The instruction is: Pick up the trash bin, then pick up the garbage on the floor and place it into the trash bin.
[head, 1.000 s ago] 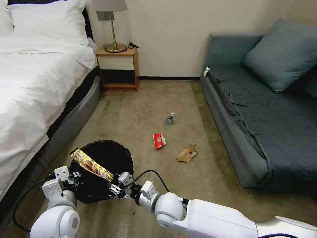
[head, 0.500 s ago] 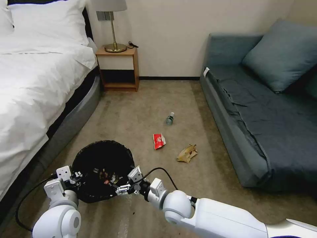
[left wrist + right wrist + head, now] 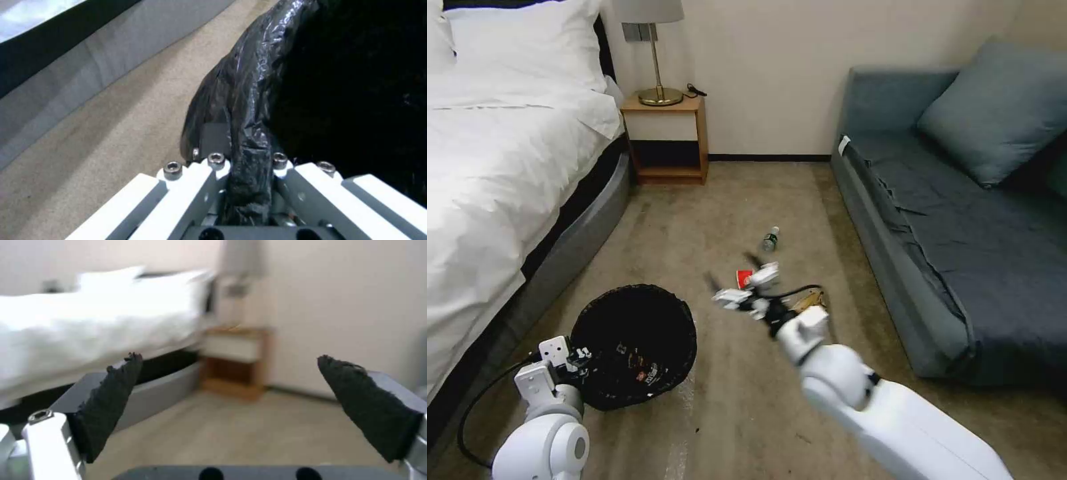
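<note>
Nearest to us, at the lower left of the head view, our left gripper (image 3: 582, 355) is pinching the rim of the trash bin (image 3: 635, 343); the left wrist view shows the crinkled black liner (image 3: 249, 133) squeezed between its white fingers (image 3: 191, 186). The bin is held upright off the carpet (image 3: 694, 227), mouth facing up, with a wrapper (image 3: 650, 375) lying inside near its bottom.

Past the bin, near the frame's centre, our right gripper (image 3: 735, 279) hangs above the floor with its jaws spread and nothing between them; the right wrist view shows the two dark pads (image 3: 111, 400) well apart.

Just beside that gripper lies the red-and-white packet (image 3: 744, 276), partly covered by it. The crumpled tan paper (image 3: 808, 300) peeks out behind the right wrist. Farther up, the small bottle (image 3: 770, 239) lies on its side, its long axis running near vertical in the frame, cap toward the far wall.

The bed (image 3: 500, 167) borders the left edge, the grey sofa (image 3: 954, 220) the right, and a nightstand (image 3: 667, 137) with a lamp (image 3: 654, 40) stands at the top.
</note>
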Tool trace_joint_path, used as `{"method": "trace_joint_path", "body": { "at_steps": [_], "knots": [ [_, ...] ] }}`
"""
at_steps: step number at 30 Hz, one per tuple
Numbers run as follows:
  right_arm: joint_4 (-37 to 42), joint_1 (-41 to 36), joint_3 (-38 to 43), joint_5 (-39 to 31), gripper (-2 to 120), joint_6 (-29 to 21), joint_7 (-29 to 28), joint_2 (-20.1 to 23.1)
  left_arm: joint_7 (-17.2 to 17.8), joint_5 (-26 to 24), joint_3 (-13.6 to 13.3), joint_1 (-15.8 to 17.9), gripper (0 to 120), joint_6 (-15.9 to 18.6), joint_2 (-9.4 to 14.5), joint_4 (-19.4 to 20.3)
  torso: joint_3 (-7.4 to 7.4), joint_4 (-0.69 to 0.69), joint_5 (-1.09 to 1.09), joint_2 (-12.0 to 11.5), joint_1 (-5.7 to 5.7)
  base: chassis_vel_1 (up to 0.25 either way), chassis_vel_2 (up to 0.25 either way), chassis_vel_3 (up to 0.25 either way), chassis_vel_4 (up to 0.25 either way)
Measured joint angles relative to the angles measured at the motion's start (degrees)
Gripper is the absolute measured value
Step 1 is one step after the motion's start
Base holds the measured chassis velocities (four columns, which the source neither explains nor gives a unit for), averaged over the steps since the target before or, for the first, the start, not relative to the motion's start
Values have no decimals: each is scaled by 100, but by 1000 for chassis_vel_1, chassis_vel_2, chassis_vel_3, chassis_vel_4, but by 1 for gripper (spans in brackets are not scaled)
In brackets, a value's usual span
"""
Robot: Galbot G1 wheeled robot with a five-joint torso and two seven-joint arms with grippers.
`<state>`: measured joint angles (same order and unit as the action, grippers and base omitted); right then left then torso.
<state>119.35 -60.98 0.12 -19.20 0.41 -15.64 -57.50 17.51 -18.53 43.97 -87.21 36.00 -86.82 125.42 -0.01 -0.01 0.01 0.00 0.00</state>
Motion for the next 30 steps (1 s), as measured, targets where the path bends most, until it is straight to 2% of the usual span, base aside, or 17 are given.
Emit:
{"method": "trace_joint_path", "body": {
  "at_steps": [2,4,5,6,10,13,19,30],
  "knots": [
    [119,-184,170,176,100,-40,-105,-12,-4,-11,10,1,3,-8,4,-7,0,2,-1,0,0,0,0,0,0],
    [413,-750,590,579,100,-152,-333,-142,-10,-34,41,7,3,-27,15,-26,0,1,-1,0,0,0,0,0,0],
    [657,-1331,903,881,100,-239,-486,-384,-15,-48,64,22,3,-43,20,-45,0,-1,0,0,0,0,0,0,0],
    [657,-1331,903,881,100,-239,-486,-384,-15,-48,64,22,3,-43,20,-45,0,-1,0,0,0,0,0,0,0],
    [1048,-2524,1198,1741,100,-145,-651,-1362,-32,-60,128,61,3,-88,52,-82,0,0,-2,0,0,0,0,0,0],
    [1071,-2839,1205,2005,100,-4,-650,-1589,-36,-79,161,71,3,-103,71,-94,-1,0,-1,0,0,0,0,0,0],
    [932,-3091,1149,2345,100,306,-530,-1827,-50,-114,182,80,3,-139,99,-119,0,1,-2,0,0,0,0,0,0],
    [799,-3008,1104,2304,100,379,-446,-1816,-53,-127,180,93,3,-140,126,-119,0,1,-1,0,0,-26,25,33,-27]
  ]
}}
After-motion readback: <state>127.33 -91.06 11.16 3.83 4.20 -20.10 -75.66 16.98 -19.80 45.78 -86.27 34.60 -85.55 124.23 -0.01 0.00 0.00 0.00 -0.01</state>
